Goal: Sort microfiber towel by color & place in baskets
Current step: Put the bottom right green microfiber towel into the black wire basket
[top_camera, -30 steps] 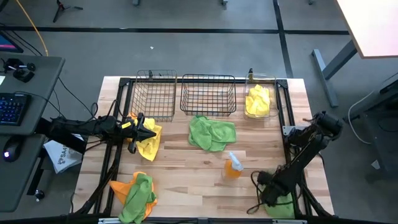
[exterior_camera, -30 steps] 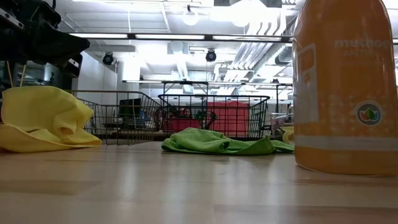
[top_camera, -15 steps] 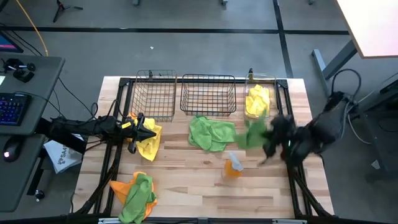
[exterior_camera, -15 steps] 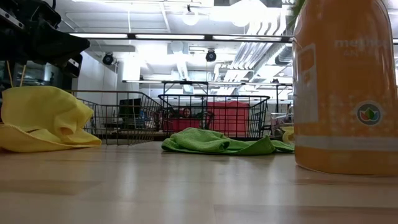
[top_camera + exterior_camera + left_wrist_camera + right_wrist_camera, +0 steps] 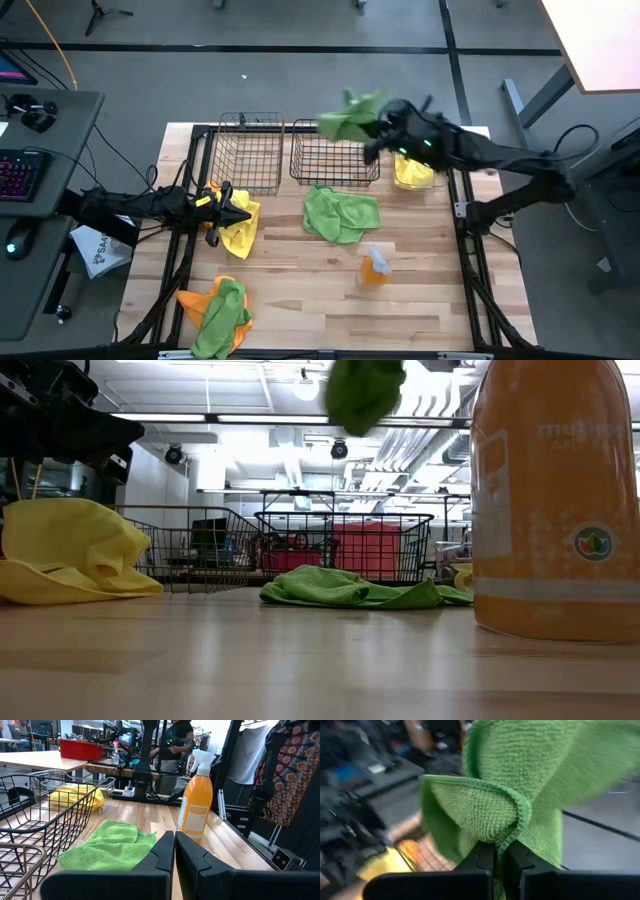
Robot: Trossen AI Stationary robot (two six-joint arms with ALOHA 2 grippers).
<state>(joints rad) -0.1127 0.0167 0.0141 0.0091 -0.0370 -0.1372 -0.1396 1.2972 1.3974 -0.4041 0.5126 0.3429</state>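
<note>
My right gripper (image 5: 378,128) is shut on a lime green towel (image 5: 350,112), high above the far rim of the middle wire basket (image 5: 335,160); the towel shows at the top of the low view (image 5: 365,390). My left gripper (image 5: 240,212) is shut and empty just above a yellow towel (image 5: 240,232) at the table's left. Another green towel (image 5: 342,215) lies flat in front of the middle basket. An orange and a green towel (image 5: 215,305) lie heaped at the near left. A yellow towel (image 5: 415,162) lies in the clear bin (image 5: 440,135). My right gripper pinches a hemmed fold of the green towel (image 5: 499,836) between its two fingers, several layers together. The fingers come about level from the table's right. The towel is lifted clear and bunches out beyond the fingertips toward the left.
An empty wire basket (image 5: 247,150) stands at the far left, beside the middle one. An orange spray bottle (image 5: 376,266) stands upright right of the table's middle. A desk with a keyboard (image 5: 20,170) lies beyond the left edge.
My right gripper has risen from the table's near right corner with the green towel and swung toward the far edge and left, to above the middle basket. The towel has been lifted clear of the table. My left arm has kept still.
</note>
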